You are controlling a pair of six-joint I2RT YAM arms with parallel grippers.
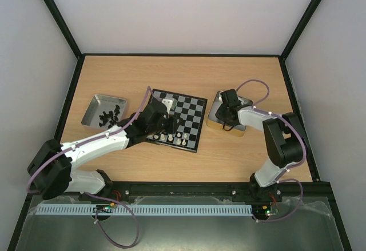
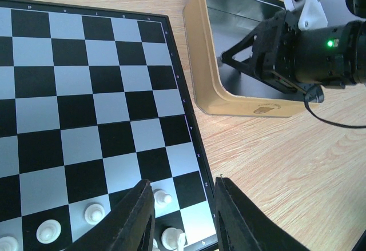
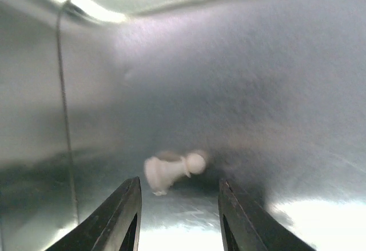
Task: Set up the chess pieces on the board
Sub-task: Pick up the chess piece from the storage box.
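Observation:
The chessboard (image 1: 191,114) lies mid-table, also in the left wrist view (image 2: 86,91). Several cream-white pieces (image 1: 171,139) stand on its near rows. My left gripper (image 2: 183,191) is open and empty, low over the board's near right corner, next to a white pawn (image 2: 163,198). My right gripper (image 3: 179,185) is open inside the right tin (image 1: 214,111), just short of a white pawn (image 3: 168,171) lying on its side on the tin floor. The black pieces (image 1: 108,115) lie in the left tin (image 1: 94,105).
The right tin (image 2: 229,99) with the right arm's wrist in it stands just right of the board. The tin's metal wall (image 3: 63,91) curves close on the left of the right gripper. Dark frame rails edge the table.

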